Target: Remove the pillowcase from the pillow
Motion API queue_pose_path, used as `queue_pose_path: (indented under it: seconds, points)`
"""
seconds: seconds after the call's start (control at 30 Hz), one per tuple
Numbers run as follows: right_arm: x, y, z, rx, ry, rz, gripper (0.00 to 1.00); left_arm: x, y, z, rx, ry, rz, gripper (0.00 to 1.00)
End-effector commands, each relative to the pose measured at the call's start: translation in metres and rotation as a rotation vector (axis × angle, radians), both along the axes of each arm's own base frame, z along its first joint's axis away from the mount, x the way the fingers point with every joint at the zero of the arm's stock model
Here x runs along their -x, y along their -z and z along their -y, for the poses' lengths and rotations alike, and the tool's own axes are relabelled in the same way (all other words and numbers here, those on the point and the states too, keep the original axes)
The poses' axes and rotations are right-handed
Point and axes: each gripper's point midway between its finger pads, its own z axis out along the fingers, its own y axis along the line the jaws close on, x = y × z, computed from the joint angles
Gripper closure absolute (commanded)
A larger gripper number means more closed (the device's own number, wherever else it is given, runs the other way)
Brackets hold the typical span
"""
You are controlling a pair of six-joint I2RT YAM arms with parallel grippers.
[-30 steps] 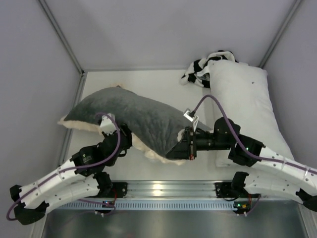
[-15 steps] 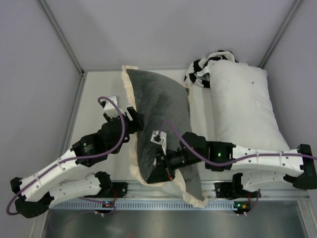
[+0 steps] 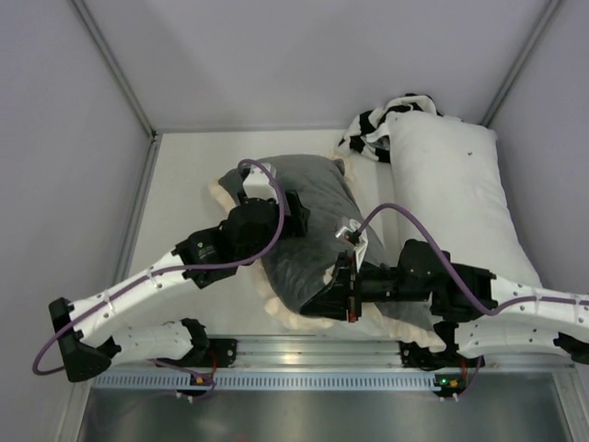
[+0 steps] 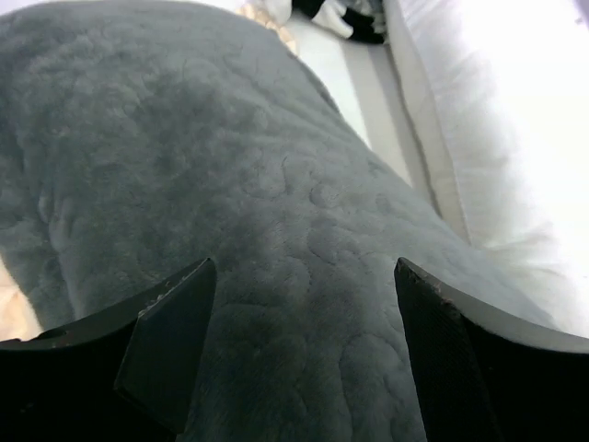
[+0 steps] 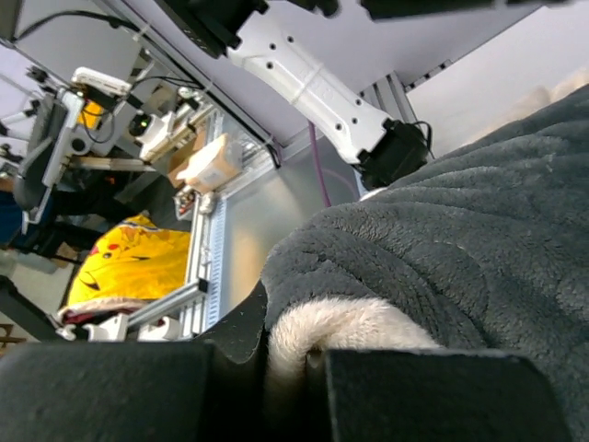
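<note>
**Two claws at one grey pillowcase**

The pillowcase [image 3: 317, 184], grey plush side up and bulging, is spread across the table [image 3: 184, 166] between the two arms. The left claw [image 3: 296, 210] is held spread wide with nothing pinched. The grey plush lies directly beneath it and fills the gap between its fingers [image 4: 175, 341] in the wrist view. Whether the fingertips are pressed into the fabric cannot be told.

The right claw [image 3: 318, 302] is clamped on the near corner of the pillowcase. A fold of grey plush and a roll of cream frill [image 5: 340, 331] are pinched between its closed jaws. The rest of the case stretches away ahead of it, towards the left claw. The pillow itself is hidden inside the case.

To the right of the right claw a long white pillow [image 3: 451, 193] is laid, with a black-and-white cloth [image 3: 368, 129] bunched at its far end.
</note>
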Motion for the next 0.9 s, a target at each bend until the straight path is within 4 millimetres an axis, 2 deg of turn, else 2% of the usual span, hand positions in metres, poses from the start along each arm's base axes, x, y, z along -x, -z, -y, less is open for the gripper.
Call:
queue_pose_path:
  seconds: [0.0,0.03,0.07,0.1,0.17,0.2,0.27,0.3,0.37,0.4,0.47,0.57,0.6,0.7,0.87]
  points:
    - [-0.011,-0.034,0.009,-0.069,0.058,0.072,1.00,0.012,-0.058,-0.017,0.144,0.013,0.108,0.18]
    - [-0.015,-0.045,0.014,-0.085,0.081,0.104,1.00,0.015,-0.059,-0.022,0.135,0.015,0.112,0.17]
    - [-0.018,-0.048,0.017,-0.079,0.094,0.117,1.00,0.018,-0.063,-0.028,0.138,0.011,0.114,0.17]
    - [-0.019,-0.063,0.021,-0.107,0.105,0.134,1.00,0.022,-0.069,-0.036,0.152,0.005,0.122,0.17]
    - [-0.020,-0.080,0.028,-0.142,0.114,0.180,1.00,0.029,-0.068,-0.045,0.151,0.005,0.108,0.16]
    - [-0.019,-0.098,0.033,-0.181,0.115,0.196,1.00,0.036,-0.071,-0.048,0.171,0.029,0.110,0.16]
    - [-0.019,-0.113,0.034,-0.202,0.112,0.234,1.00,0.045,-0.069,-0.048,0.181,0.073,0.100,0.14]
    - [-0.018,-0.129,0.039,-0.230,0.116,0.250,1.00,0.053,-0.074,-0.051,0.206,0.103,0.110,0.12]
    - [-0.019,-0.139,0.039,-0.241,0.115,0.281,1.00,0.067,-0.072,-0.045,0.221,0.191,0.097,0.07]
    - [-0.019,-0.150,0.042,-0.261,0.118,0.294,1.00,0.075,-0.076,-0.046,0.240,0.226,0.104,0.06]
    - [-0.023,-0.154,0.044,-0.255,0.145,0.305,1.00,0.091,-0.073,-0.041,0.268,0.316,0.081,0.02]
    - [-0.023,-0.160,0.049,-0.271,0.149,0.315,1.00,0.107,-0.072,-0.047,0.344,0.338,0.041,0.01]
    - [-0.022,-0.161,0.050,-0.273,0.148,0.315,1.00,0.109,-0.061,-0.046,0.343,0.339,0.011,0.01]
    - [-0.023,-0.157,0.055,-0.268,0.157,0.318,1.00,0.111,-0.046,-0.046,0.419,0.293,-0.072,0.01]
    - [-0.029,-0.151,0.072,-0.274,0.209,0.319,1.00,0.113,-0.017,-0.060,0.575,0.095,-0.293,0.01]
